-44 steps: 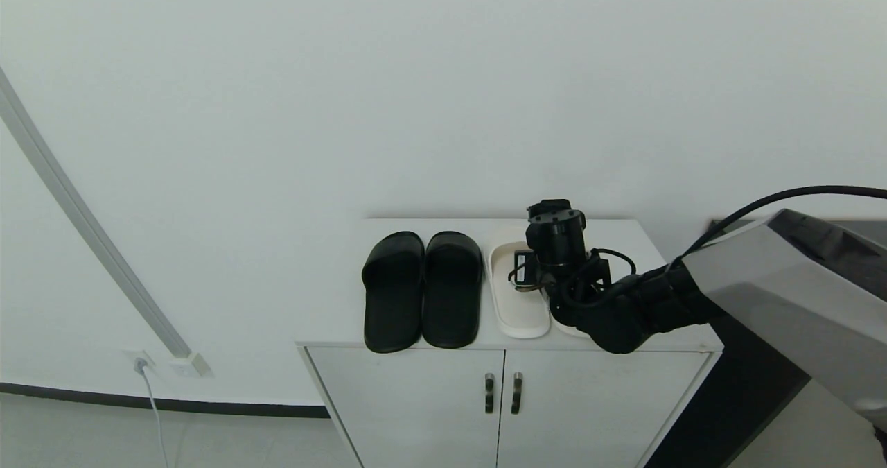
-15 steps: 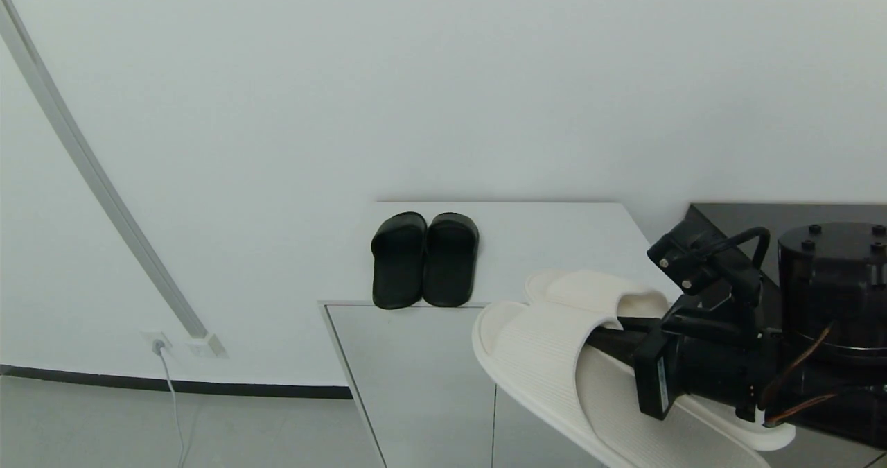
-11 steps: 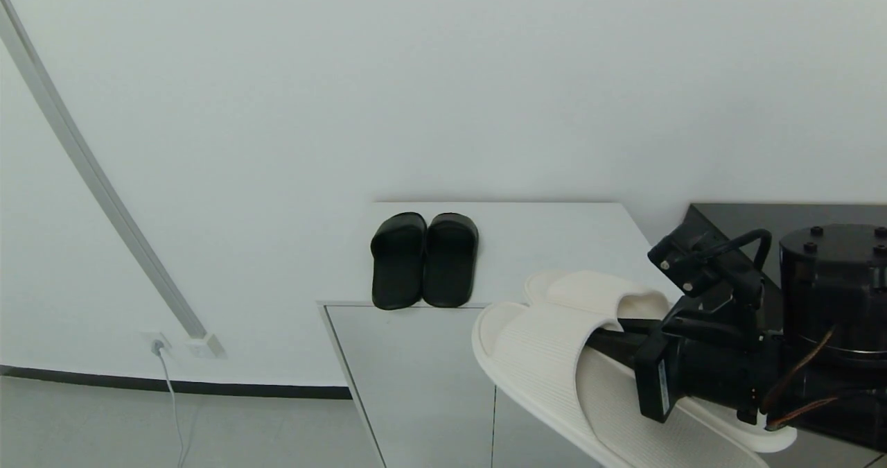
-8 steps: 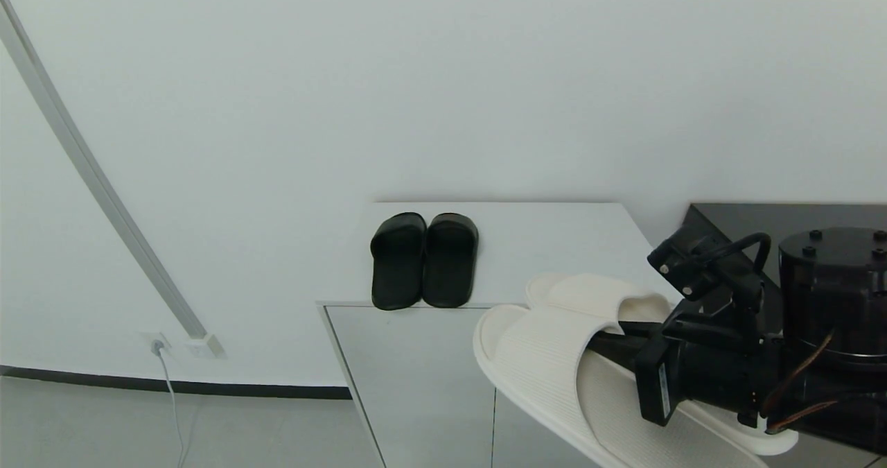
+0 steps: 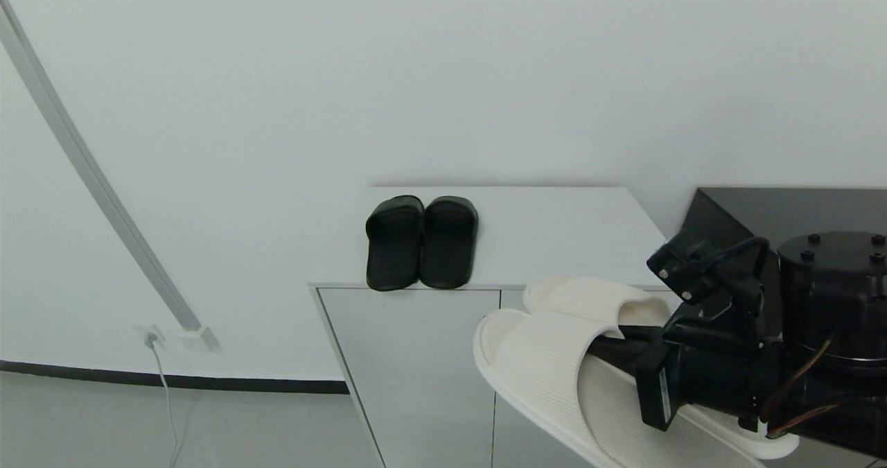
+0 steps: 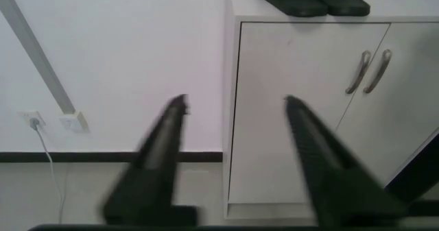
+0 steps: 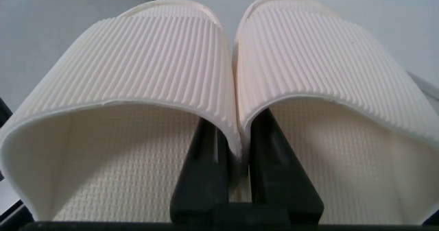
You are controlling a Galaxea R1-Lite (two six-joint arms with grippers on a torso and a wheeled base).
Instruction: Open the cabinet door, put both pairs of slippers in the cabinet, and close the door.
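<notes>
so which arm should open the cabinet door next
Left. The left gripper is open and empty, pointed at the closed cabinet doors with the handles in front of it. The right gripper is shut on both white slippers, so it likely can't pull a handle.

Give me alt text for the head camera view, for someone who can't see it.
The right pincer holds a pair of white slippers in the air before a white cabinet with shut doors. A pair of black slippers sits on the cabinet top, at its front edge.
</notes>
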